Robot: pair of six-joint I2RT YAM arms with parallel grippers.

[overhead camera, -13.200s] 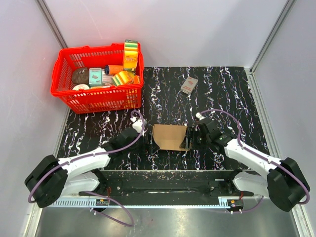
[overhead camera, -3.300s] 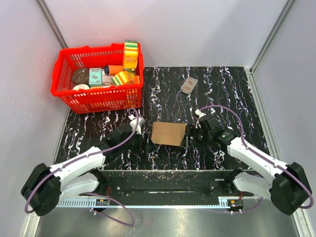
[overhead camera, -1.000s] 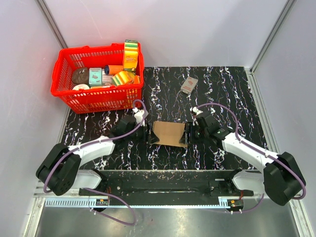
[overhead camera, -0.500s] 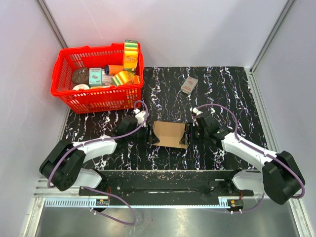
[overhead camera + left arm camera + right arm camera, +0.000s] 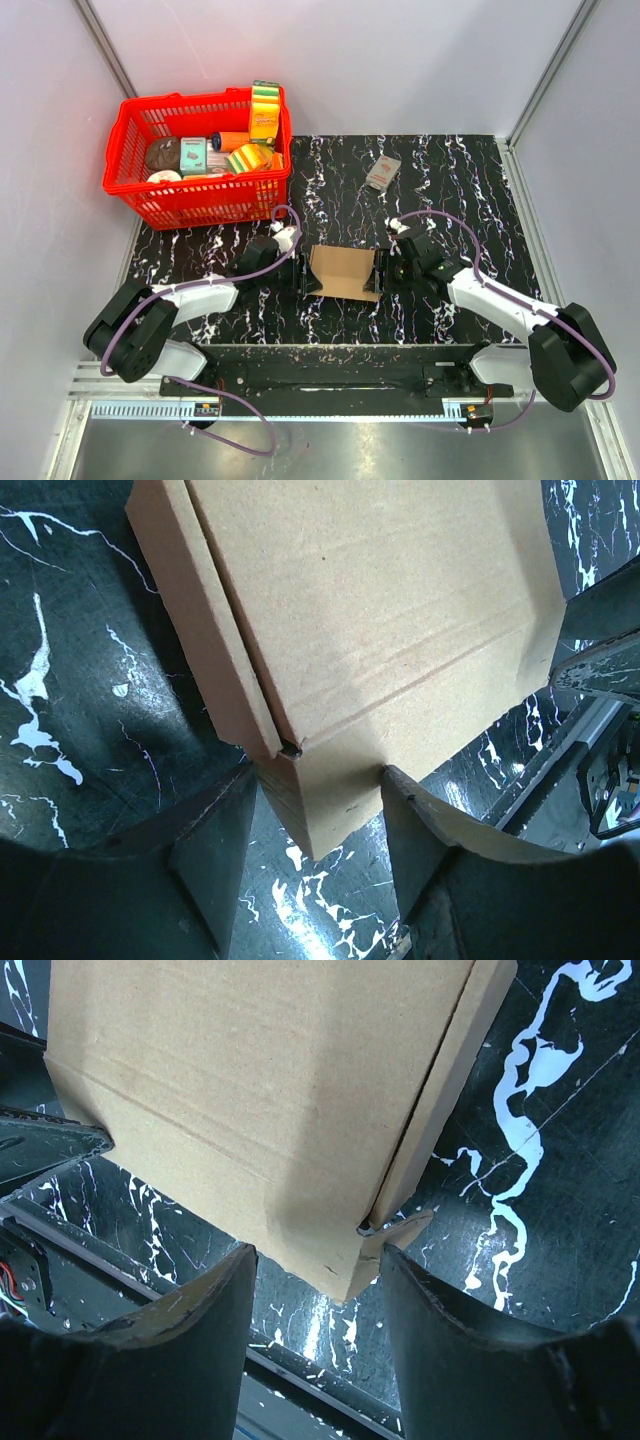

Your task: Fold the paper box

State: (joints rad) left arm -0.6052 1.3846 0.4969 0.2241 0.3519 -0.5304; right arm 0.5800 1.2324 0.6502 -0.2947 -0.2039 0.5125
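The paper box (image 5: 345, 270) is plain brown cardboard, a slim rectangular shape lying on the black marbled table between the two arms. My left gripper (image 5: 305, 274) is at its left end and my right gripper (image 5: 380, 272) at its right end. In the left wrist view a corner of the box (image 5: 370, 610) sits between the jaws, and both fingers (image 5: 210, 860) touch it. In the right wrist view the box (image 5: 260, 1090) fills the top, and its corner with a small loose flap (image 5: 405, 1230) sits between the fingers (image 5: 470, 1340), which touch it.
A red basket (image 5: 200, 205) full of groceries stands at the back left. A small grey-and-red packet (image 5: 382, 172) lies at the back centre. Grey walls close in the table on the left, right and back.
Since the oldest frames the box has shifted a little away from the arm bases and both grippers have closed in on its ends. In the last half second almost nothing has moved.
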